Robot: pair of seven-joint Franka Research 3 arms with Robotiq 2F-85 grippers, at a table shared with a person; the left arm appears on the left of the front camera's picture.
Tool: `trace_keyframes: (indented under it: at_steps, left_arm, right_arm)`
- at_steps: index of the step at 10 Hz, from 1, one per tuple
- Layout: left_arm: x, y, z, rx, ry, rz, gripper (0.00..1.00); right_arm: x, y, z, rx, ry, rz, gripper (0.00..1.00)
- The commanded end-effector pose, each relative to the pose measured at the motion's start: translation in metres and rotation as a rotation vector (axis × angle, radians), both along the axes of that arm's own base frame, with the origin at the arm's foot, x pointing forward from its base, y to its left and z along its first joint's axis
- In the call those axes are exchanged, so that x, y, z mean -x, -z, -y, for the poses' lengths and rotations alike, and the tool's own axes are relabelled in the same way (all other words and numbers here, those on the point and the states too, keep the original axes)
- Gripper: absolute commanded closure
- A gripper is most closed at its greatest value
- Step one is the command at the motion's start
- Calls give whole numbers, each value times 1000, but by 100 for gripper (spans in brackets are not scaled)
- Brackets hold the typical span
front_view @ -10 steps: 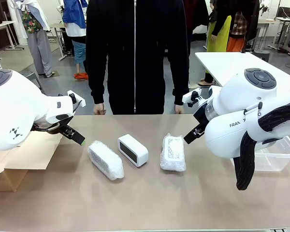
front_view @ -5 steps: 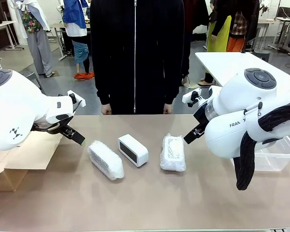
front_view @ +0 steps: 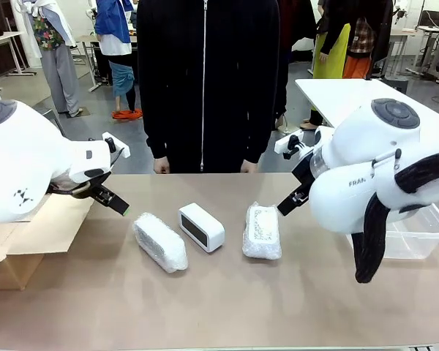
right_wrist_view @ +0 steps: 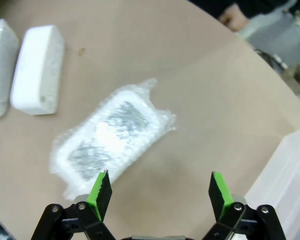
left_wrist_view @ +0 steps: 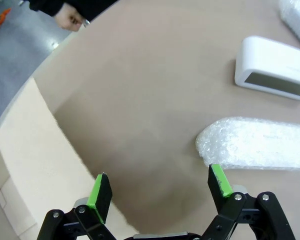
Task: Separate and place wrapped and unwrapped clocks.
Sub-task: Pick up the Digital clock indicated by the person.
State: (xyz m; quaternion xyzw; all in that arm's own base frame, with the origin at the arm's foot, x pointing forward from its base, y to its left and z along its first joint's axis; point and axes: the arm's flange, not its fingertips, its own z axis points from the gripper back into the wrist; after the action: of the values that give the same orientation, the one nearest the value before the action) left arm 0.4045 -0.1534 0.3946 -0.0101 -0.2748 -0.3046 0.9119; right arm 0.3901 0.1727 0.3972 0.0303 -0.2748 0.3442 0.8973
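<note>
Left gripper [left_wrist_view: 157, 187], wide and empty, hangs just beside a wrapped clock [left_wrist_view: 255, 144] cut off at the frame edge — right gripper [right_wrist_view: 157, 187], equally wide, faces the second wrapped clock [right_wrist_view: 110, 142]; bare clock [front_view: 201, 227] between

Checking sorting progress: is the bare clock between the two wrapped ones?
Yes, the bare clock lies between the left bundle and the right bundle.

Table top [front_view: 227, 300] was matt brown and smooth. Unwrapped clock [front_view: 201, 227]: smooth white plastic with a darker face panel. Left wrapped clock [front_view: 159, 242] and right wrapped clock [front_view: 262, 231] were in clear bubble wrap, lumpy and slightly shiny. Cardboard box [front_view: 36, 234] was matt beige. Tub [front_view: 424, 238] was translucent plastic. Left arm shell [front_view: 18, 168] was glossy white.
</note>
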Motion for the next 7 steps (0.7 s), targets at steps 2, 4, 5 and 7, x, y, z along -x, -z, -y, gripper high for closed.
trace_keyframes:
  at_steps: [2,4,5,7]
  left_arm:
    - [13,-80,-35,79,100,-54,0]
    - [31,-110,-53,181,189,-83,0]
    - [39,-121,-64,205,231,-58,0]
    - [57,-134,-81,249,287,-2,0]
  right_arm:
    - [17,-90,43,-95,-244,-68,0]
    - [35,-124,59,-121,-363,-48,0]
    - [45,-135,63,-151,-413,-23,0]
    - [58,-144,73,-203,-443,29,0]
